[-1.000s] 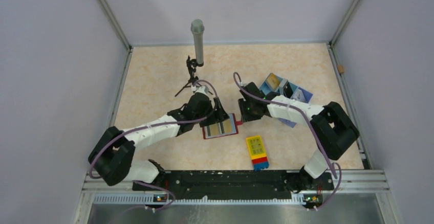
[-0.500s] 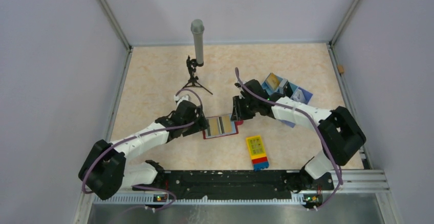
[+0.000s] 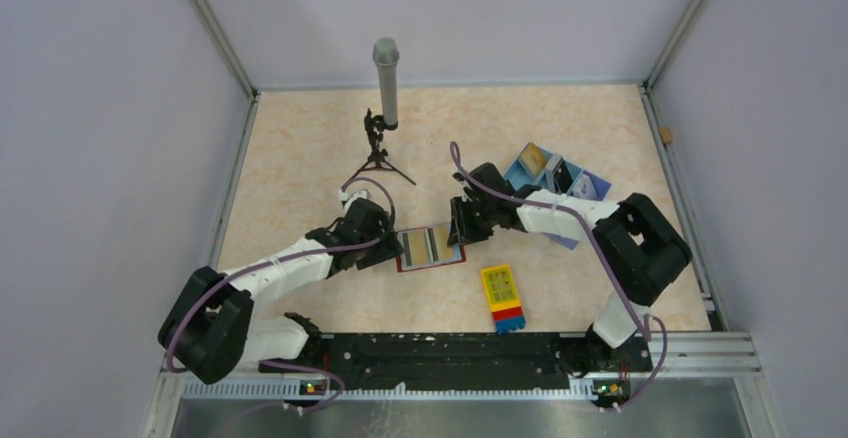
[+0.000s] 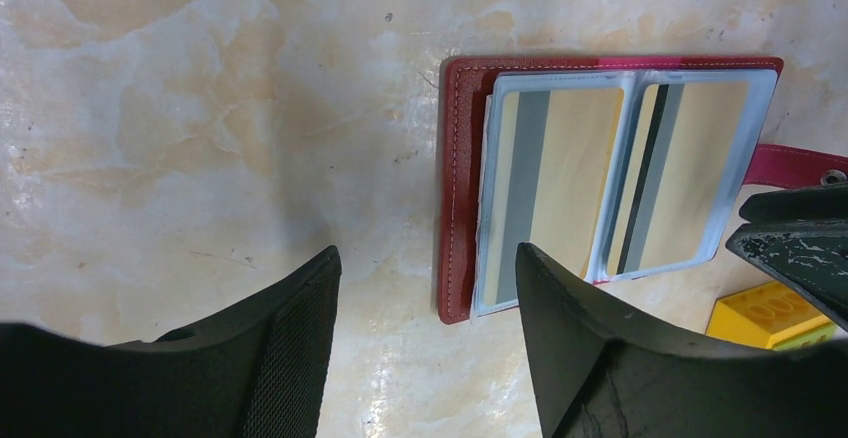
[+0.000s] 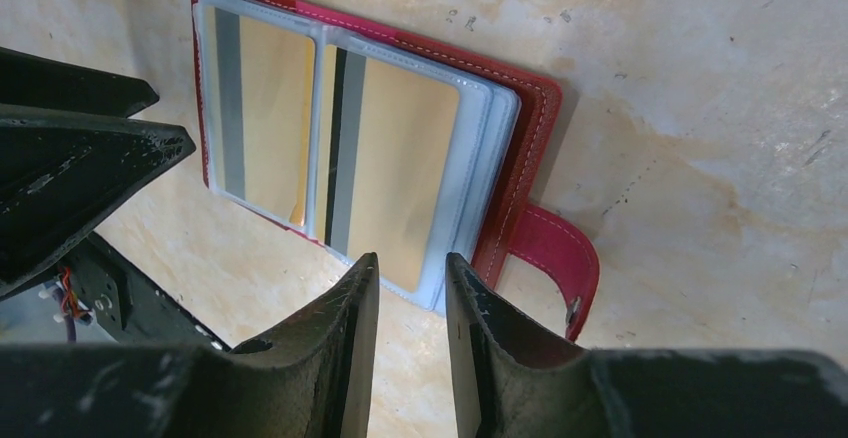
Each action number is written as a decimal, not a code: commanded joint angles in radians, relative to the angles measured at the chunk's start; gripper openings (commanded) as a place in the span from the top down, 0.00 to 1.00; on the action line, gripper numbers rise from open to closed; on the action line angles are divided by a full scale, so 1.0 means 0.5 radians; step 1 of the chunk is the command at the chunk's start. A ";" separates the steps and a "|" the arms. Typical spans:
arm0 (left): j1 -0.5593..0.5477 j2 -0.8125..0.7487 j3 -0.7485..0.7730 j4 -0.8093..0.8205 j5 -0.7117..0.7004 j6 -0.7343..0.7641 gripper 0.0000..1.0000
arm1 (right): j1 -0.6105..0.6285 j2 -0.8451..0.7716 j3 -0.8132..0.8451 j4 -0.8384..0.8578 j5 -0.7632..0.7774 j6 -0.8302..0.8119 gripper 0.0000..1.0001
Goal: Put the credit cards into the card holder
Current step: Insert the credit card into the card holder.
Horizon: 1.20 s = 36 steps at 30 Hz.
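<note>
The dark-red card holder (image 3: pixel 432 248) lies open and flat on the table. Its blue-grey pockets hold two yellow-gold cards with dark stripes (image 4: pixel 560 178) (image 4: pixel 690 173); they also show in the right wrist view (image 5: pixel 265 108) (image 5: pixel 400 168). The red closure tab (image 5: pixel 550 248) sticks out at its right side. My left gripper (image 3: pixel 390 246) (image 4: pixel 428 253) is open and empty at the holder's left edge. My right gripper (image 3: pixel 461 230) (image 5: pixel 411 258) is narrowly open and empty at the holder's right edge, just in front of a pocket corner. No loose card shows on the table.
A light-blue three-compartment tray (image 3: pixel 560 180) stands behind the right arm, with something tan in one compartment. A yellow, red and blue block (image 3: pixel 503 298) lies near the front. A grey microphone on a small tripod (image 3: pixel 385 88) stands at the back.
My left gripper has drawn back from over the card holder to its left edge. My right gripper has moved left to the holder's right edge.
</note>
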 commanded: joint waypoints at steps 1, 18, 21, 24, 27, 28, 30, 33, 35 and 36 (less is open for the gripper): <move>0.010 0.018 -0.019 0.075 -0.004 -0.004 0.35 | 0.025 0.054 -0.015 0.066 0.044 0.008 0.70; 0.009 0.095 -0.061 0.193 0.082 -0.032 0.44 | 0.024 0.082 -0.021 0.151 -0.002 0.071 0.76; 0.011 0.115 -0.065 0.210 0.094 -0.035 0.46 | 0.024 0.058 -0.011 0.117 0.024 0.067 0.78; 0.009 0.126 -0.068 0.204 0.085 -0.038 0.47 | 0.027 0.013 -0.001 0.051 0.100 0.057 0.78; 0.011 0.126 -0.068 0.193 0.069 -0.034 0.47 | 0.029 -0.045 -0.002 -0.003 0.150 0.042 0.76; 0.011 0.128 -0.068 0.189 0.067 -0.032 0.47 | 0.029 -0.060 -0.001 -0.012 0.155 0.039 0.75; 0.010 0.129 -0.069 0.183 0.064 -0.029 0.47 | 0.028 -0.085 -0.008 -0.013 0.141 0.042 0.74; 0.010 0.126 -0.071 0.179 0.064 -0.032 0.48 | 0.027 -0.098 -0.013 0.013 0.100 0.051 0.74; 0.009 0.123 -0.071 0.180 0.064 -0.035 0.48 | 0.028 -0.091 -0.021 0.054 0.048 0.058 0.74; 0.010 0.122 -0.071 0.177 0.064 -0.035 0.48 | 0.027 -0.083 -0.029 0.077 0.025 0.063 0.74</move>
